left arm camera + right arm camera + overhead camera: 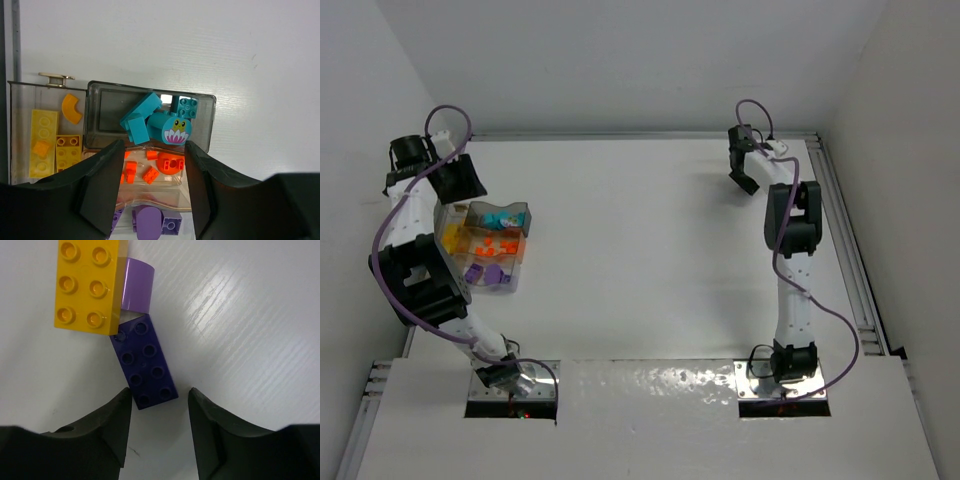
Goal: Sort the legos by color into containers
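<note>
The dark purple eight-stud plastic brick lies on the white table, touching a yellow six-stud brick and a lilac curved piece. Your right gripper straddles its near end, jaws released. Your left gripper hangs unclenched and empty over the clear divided plastic tray at the table's left edge.
</note>
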You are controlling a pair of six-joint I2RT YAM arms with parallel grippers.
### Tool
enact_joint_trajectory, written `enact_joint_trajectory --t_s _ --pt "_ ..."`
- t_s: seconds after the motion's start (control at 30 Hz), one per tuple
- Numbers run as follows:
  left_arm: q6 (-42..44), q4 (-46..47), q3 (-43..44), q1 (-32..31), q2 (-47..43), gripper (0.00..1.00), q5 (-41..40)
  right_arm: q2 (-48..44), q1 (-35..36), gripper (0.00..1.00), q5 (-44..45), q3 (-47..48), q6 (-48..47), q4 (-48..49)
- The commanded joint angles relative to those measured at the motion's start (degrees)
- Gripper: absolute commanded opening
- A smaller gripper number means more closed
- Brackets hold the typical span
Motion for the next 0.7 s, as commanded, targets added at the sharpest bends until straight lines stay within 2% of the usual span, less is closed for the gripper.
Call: enact_joint_trajectory --t_s 0.0,0.1,0.13,0.27,0.53,0.67 --pt "-0.50 0.37 2.71 -0.03 -3.02 0.49 0.99 2.07 -0.53 0.44 -3.81 -0.35 -0.44 -0.75" --pt "-0.50 0.28 2.88 0.06 -3.11 0.49 1.07 1.46 -0.71 0.26 -3.63 -2.73 -1.32 0.92" --pt "-0.42 0.19 2.97 0.06 -3.19 0.49 1.08 1.02 -0.88 0.17 -3.63 -3.26 -2.72 1.70" --pt "0.11 -0.34 3.06 -0.03 -3.54 0.49 1.34 -2.23 -0.89 0.00 -3.81 -7.38 -7.65 4.68" --pt "2.30 -1.48 4.29 -2.22 -4.86 0.48 5.46 -17.86 2.01 0.00 -8.46 -27.94 -20.28 19.10" --pt "6.08 -4.81 5.87 -7.75 -4.86 0.48 9.14 -29.20 7.26 0.00 -19.07 -38.55 -30.56 28.58"
